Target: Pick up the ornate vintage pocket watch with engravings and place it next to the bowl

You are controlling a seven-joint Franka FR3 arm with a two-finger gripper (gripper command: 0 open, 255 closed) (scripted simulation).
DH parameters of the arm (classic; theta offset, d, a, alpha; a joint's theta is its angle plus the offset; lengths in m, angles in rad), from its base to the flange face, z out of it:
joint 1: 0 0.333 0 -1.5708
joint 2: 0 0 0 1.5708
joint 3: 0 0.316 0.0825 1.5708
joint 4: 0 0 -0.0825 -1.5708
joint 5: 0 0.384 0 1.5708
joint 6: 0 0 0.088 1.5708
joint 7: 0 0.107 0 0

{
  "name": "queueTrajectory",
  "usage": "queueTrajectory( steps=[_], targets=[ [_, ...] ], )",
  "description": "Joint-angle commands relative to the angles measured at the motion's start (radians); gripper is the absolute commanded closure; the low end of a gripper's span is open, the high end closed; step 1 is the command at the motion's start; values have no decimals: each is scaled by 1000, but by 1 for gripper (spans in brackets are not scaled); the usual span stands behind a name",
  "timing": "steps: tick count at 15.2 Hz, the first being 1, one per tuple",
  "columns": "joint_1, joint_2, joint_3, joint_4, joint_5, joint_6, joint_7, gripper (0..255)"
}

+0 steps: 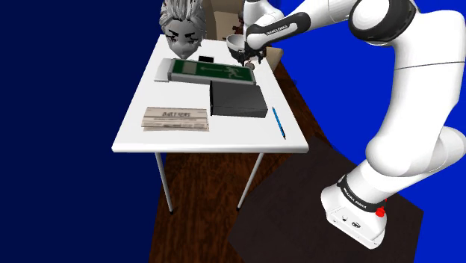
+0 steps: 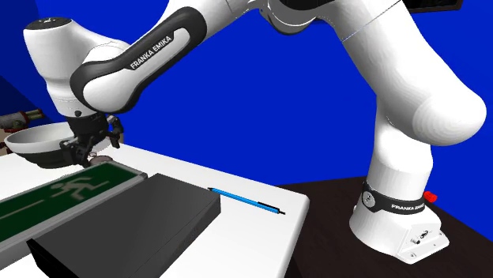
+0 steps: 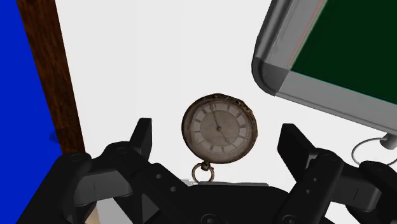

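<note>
A round pocket watch (image 3: 219,129) with a pale dial, a dark engraved rim and a ring loop lies on the white tabletop. My gripper (image 3: 217,132) is open right above it; the two black fingers stand wide apart on either side and neither touches the watch. In the shoulder view the gripper (image 1: 250,63) hangs at the table's far end, just beside the grey bowl (image 1: 235,46). The second exterior view has the gripper (image 2: 93,154) pointing down next to the bowl (image 2: 35,146), close to the corner of the green sign (image 2: 63,193).
A green exit sign (image 1: 213,72) with a grey frame lies beside the watch. A black box (image 1: 237,98), a blue pen (image 1: 278,122), a flat printed packet (image 1: 177,118) and a spiky-haired head figure (image 1: 183,30) share the white table (image 1: 149,138).
</note>
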Motion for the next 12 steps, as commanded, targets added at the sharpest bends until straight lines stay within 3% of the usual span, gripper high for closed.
queueTrajectory(
  steps=[1, 4, 12],
  targets=[
    [2, -23, 9, -8, 9, -16, -3, 0],
    [5, -82, 28, -17, 33, -68, -14, 0],
    [6, -82, 28, -17, 33, -68, -14, 0]
  ],
)
